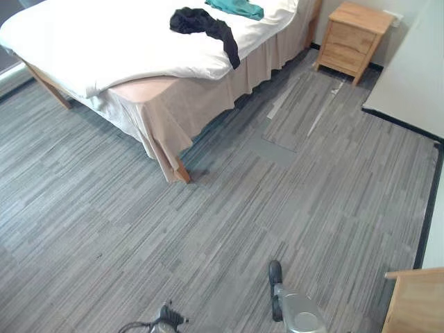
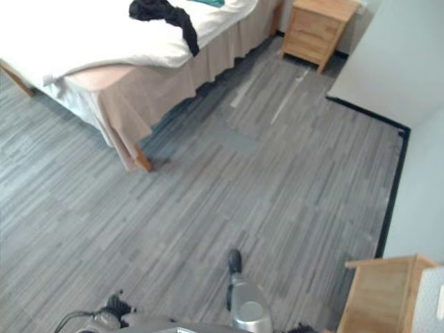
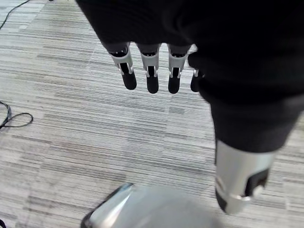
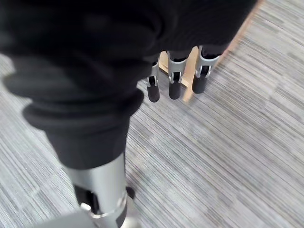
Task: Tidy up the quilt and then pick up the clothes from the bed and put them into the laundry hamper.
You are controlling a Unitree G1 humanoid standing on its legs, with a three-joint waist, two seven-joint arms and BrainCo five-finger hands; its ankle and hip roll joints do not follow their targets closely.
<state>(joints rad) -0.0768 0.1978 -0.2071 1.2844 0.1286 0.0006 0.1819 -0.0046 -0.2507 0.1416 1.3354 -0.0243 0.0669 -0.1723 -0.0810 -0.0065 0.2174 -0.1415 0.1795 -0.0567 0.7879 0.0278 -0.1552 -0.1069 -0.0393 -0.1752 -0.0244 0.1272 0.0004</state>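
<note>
1. The white quilt (image 1: 104, 41) lies spread over the bed (image 1: 201, 90), hanging over its near edge; at the near corner it stops short, leaving a patch of pinkish sheet (image 1: 142, 89) bare above the beige bed skirt.
2. A black garment (image 1: 205, 26) lies crumpled on the quilt near the bed's right edge, one end trailing over that edge.
3. A teal garment (image 1: 236, 7) lies just beyond it toward the head of the bed; the left eye view shows most of it, the right eye view only a sliver.
4. A wooden nightstand (image 1: 352, 38) stands on the grey carpet floor (image 1: 229, 208) beside the head of the bed.
5. The left hand (image 3: 152, 71), in its wrist view, hangs over bare carpet with fingers straight and apart, holding nothing.
6. The right hand (image 4: 175, 78), in its wrist view, hangs likewise, fingers straight, empty, with a pale wooden furniture edge (image 4: 247, 26) past them.
7. The eye views show that wooden piece (image 2: 385, 291) at the lower right, well apart from the bed.
</note>
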